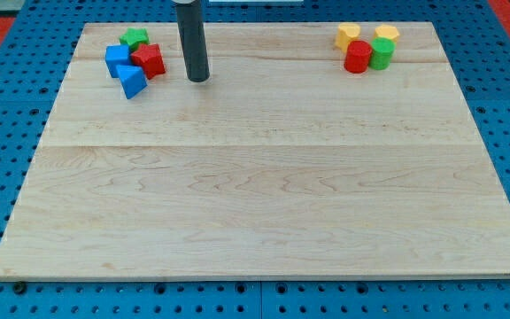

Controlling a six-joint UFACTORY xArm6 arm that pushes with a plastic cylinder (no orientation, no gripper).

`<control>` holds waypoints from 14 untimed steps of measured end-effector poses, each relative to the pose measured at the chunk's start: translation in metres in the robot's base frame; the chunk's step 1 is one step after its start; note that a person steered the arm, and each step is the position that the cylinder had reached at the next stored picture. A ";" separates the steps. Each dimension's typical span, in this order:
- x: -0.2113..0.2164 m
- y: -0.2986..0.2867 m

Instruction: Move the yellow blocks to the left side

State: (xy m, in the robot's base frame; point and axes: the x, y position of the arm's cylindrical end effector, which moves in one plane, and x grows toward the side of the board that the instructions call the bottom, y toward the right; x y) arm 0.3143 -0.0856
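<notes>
Here my tip (pixel 198 79) rests right of the red block (pixel 149 59), clawless, far from both yellow blocks (pixel 348 35).

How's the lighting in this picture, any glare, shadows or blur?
Camera view: even, soft light; faint sheen on the pale wooden board; only short shadows beside the dark rod's tip and the yellow blocks; everything sharp, edges slightly converging toward the view's top.

Straight dark-grey cyl. rod (pixel 192 40), smooth, plain.
</notes>
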 end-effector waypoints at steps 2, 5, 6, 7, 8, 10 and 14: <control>0.000 0.008; 0.015 0.117; 0.022 0.124; 0.029 0.174; 0.028 0.213; -0.017 0.316; -0.079 0.277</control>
State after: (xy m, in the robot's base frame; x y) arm 0.2352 0.1918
